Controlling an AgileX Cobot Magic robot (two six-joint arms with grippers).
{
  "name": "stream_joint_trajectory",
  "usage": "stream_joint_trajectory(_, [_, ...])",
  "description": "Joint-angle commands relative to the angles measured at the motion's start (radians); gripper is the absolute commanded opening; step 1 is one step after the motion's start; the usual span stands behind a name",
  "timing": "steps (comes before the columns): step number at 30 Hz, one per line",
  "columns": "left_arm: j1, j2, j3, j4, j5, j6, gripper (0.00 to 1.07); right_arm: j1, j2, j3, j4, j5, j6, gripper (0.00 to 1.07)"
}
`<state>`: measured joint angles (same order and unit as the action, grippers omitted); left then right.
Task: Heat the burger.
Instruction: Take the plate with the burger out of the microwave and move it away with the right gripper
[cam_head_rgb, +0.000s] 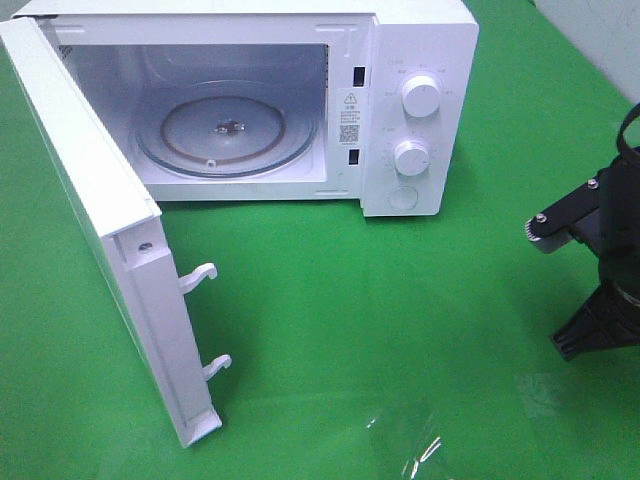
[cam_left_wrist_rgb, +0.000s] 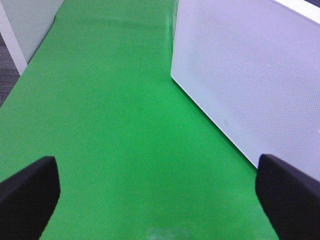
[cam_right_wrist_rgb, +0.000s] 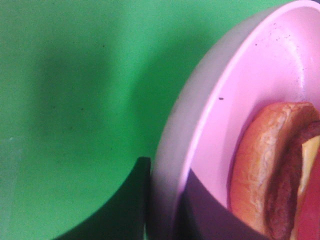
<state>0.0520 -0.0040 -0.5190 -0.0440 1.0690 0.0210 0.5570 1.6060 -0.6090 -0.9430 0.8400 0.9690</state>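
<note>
Pink plate (cam_right_wrist_rgb: 225, 100) rim pinched between right fingers (cam_right_wrist_rgb: 125, 200); burger (cam_right_wrist_rgb: 270, 170) just beside them

Plate: I see a pink plate (cam_right_wrist_rgb: 235, 95) filling the right half of the frame, its rim curving from the upper right down to the bottom centre.
Burger: the burger (cam_right_wrist_rgb: 270, 170) sits on the plate at the lower right, cut off by the frame edge; I can make out a golden-brown bun, a dark layer, a yellow slice and a red layer.
Grip: my right gripper (cam_right_wrist_rgb: 162, 210) pinches the plate's rim at the bottom centre, dark fingers (cam_right_wrist_rgb: 125, 210) on either side of it.
Surface: green cloth (cam_right_wrist_rgb: 75, 100) covers the left half.
</note>
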Motion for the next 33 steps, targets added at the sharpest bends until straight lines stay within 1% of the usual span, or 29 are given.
stream_joint_trajectory(1, [0.002, -0.017, 0.003, -0.005, 0.0, -0.006, 0.99, -0.028, 0.031, -0.012, -0.048, 0.027, 0.002, 0.02])
stream_joint_trajectory(2, [0.002, -0.017, 0.003, -0.005, 0.0, -0.006, 0.99, -0.045, 0.058, -0.02, -0.048, 0.006, 0.017, 0.02])
stream_joint_trajectory(7, [0.002, -0.017, 0.003, -0.005, 0.0, -0.006, 0.99, -0.072, 0.128, -0.047, -0.048, -0.027, 0.036, 0.04])
stream_joint_trajectory(14, [0.002, -0.017, 0.003, -0.005, 0.0, -0.006, 0.99, -0.089, 0.198, -0.078, -0.047, -0.051, 0.113, 0.08])
stream_joint_trajectory(16, [0.002, -0.017, 0.003, -0.005, 0.0, -0.006, 0.99, -0.089, 0.202, -0.078, -0.04, -0.111, 0.16, 0.13])
stream_joint_trajectory(17, [0.002, -0.017, 0.003, -0.005, 0.0, -0.006, 0.99, -0.089, 0.202, -0.078, -0.04, -0.111, 0.16, 0.13])
stream_joint_trajectory(18, [0.002, -0.017, 0.003, -0.005, 0.0, -0.006, 0.99, -0.089, 0.202, -0.078, -0.034, -0.119, 0.159, 0.17])
stream_joint_trajectory(19, [0.002, -0.017, 0.003, -0.005, 0.0, -0.006, 0.99, -0.089, 0.202, -0.078, -0.034, -0.119, 0.159, 0.17])
stream_joint_trajectory(20, [0.002, -0.017, 0.003, -0.005, 0.0, -0.006, 0.99, -0.089, 0.202, -0.078, -0.019, -0.133, 0.152, 0.22])
stream_joint_trajectory(21, [0.002, -0.017, 0.003, -0.005, 0.0, -0.006, 0.99, -0.089, 0.202, -0.078, -0.019, -0.133, 0.152, 0.22])
stream_joint_trajectory(23, [0.002, -0.017, 0.003, -0.005, 0.0, -0.006, 0.99, -0.089, 0.193, -0.078, 0.0, -0.135, 0.141, 0.37])
stream_joint_trajectory(24, [0.002, -0.017, 0.003, -0.005, 0.0, -0.006, 0.99, -0.089, 0.193, -0.078, 0.0, -0.135, 0.141, 0.37])
stream_joint_trajectory(25, [0.002, -0.017, 0.003, -0.005, 0.0, -0.006, 0.99, -0.089, 0.187, -0.078, 0.009, -0.135, 0.134, 0.4])
stream_joint_trajectory(26, [0.002, -0.017, 0.003, -0.005, 0.0, -0.006, 0.99, -0.089, 0.187, -0.078, 0.009, -0.135, 0.134, 0.4])
stream_joint_trajectory(27, [0.002, -0.017, 0.003, -0.005, 0.0, -0.006, 0.99, -0.087, 0.165, -0.078, 0.031, -0.139, 0.108, 0.46])
stream_joint_trajectory(28, [0.002, -0.017, 0.003, -0.005, 0.0, -0.006, 0.99, -0.087, 0.165, -0.078, 0.031, -0.139, 0.108, 0.46])
stream_joint_trajectory(30, [0.002, -0.017, 0.003, -0.005, 0.0, -0.006, 0.99, -0.086, 0.092, -0.078, 0.095, -0.165, 0.025, 0.48])
stream_joint_trajectory(31, [0.002, -0.017, 0.003, -0.005, 0.0, -0.006, 0.99, -0.086, 0.092, -0.078, 0.095, -0.165, 0.025, 0.48])
stream_joint_trajectory(32, [0.002, -0.017, 0.003, -0.005, 0.0, -0.006, 0.99, -0.086, 0.035, -0.078, 0.146, -0.178, -0.034, 0.48])
stream_joint_trajectory(33, [0.002, -0.017, 0.003, -0.005, 0.0, -0.006, 0.99, -0.086, 0.035, -0.078, 0.146, -0.178, -0.034, 0.48])
